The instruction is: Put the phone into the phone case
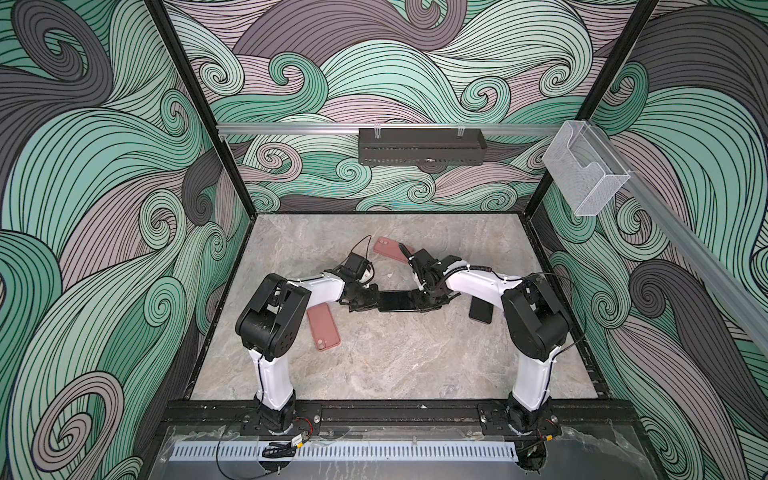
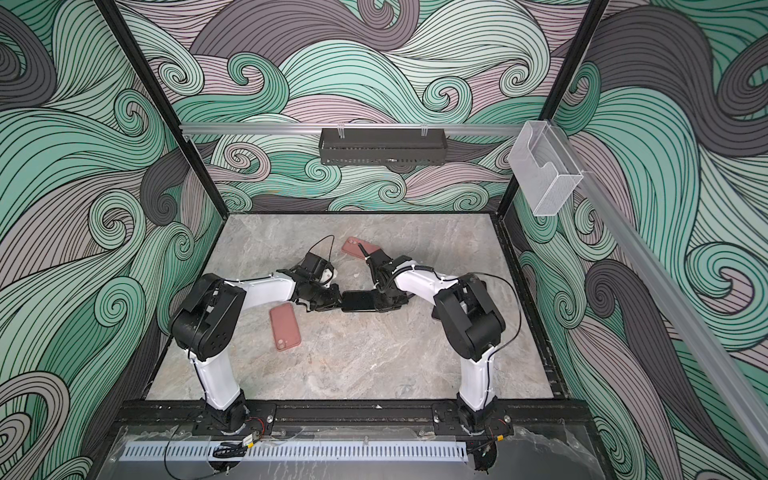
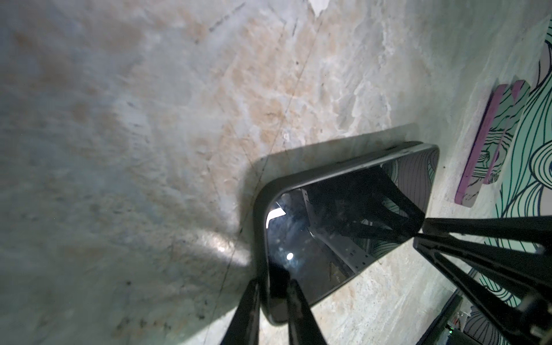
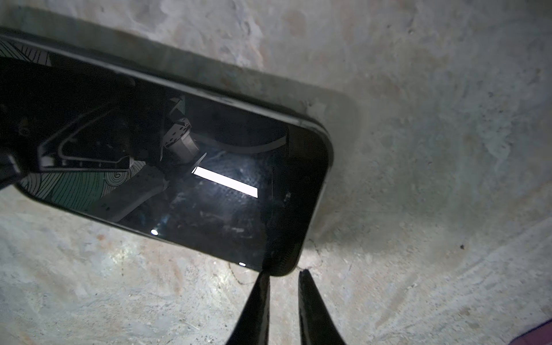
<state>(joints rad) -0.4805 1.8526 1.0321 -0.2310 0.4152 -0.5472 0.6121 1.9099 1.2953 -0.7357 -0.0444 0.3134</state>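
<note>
A black phone (image 1: 397, 301) (image 2: 358, 300) lies on the marble table (image 1: 395, 365), screen up, with a gripper at each short end. My left gripper (image 1: 376, 302) (image 3: 273, 286) is part open at its near end, its fingertips at the corner, not gripping it. My right gripper (image 1: 417, 301) (image 4: 283, 276) is part open at the other end of the phone (image 4: 185, 167), not gripping it. One pink phone case (image 1: 323, 328) (image 2: 285, 326) lies flat under the left forearm. A second pink case (image 1: 386, 248) (image 3: 475, 155) lies behind the right wrist.
Another black phone (image 1: 481, 311) lies on the table, partly under the right arm's elbow. A black wire basket (image 1: 419, 145) hangs on the back wall rail and a clear plastic holder (image 1: 586, 174) on the right rail. Patterned walls enclose the table on three sides.
</note>
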